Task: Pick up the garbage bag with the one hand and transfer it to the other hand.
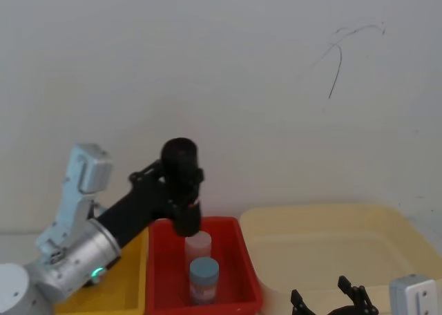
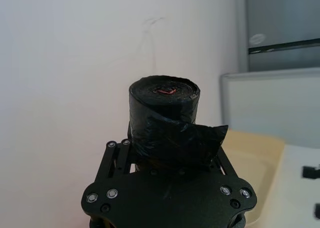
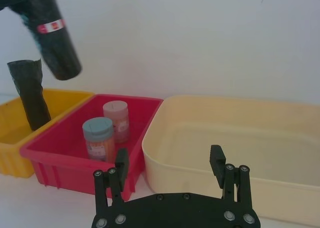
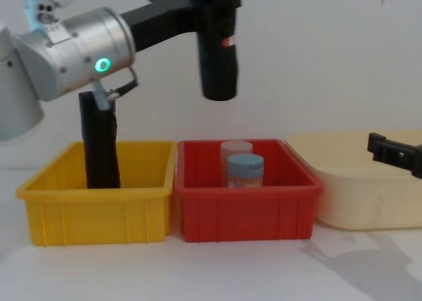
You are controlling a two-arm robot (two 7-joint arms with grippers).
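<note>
Black prongs of the left gripper [image 1: 178, 180] are clamped on the garbage bag [image 4: 218, 57] near its upper end, and the roll hangs in the air above the red bin [image 4: 245, 215]. The right gripper [image 3: 169, 160] sits low before the cream tub [image 3: 240, 138], fingers spread, well apart from the bag.

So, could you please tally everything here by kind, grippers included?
Bins: 3 (yellow bin, red bin, cream bin)
Jars: 2 (blue-lidded jar, pale-lidded jar)
Black rolls: 2 (garbage bag held aloft, second roll in the yellow bin)
Grippers: 2 (left gripper holding the garbage bag, right gripper open)
Total: 9
</note>
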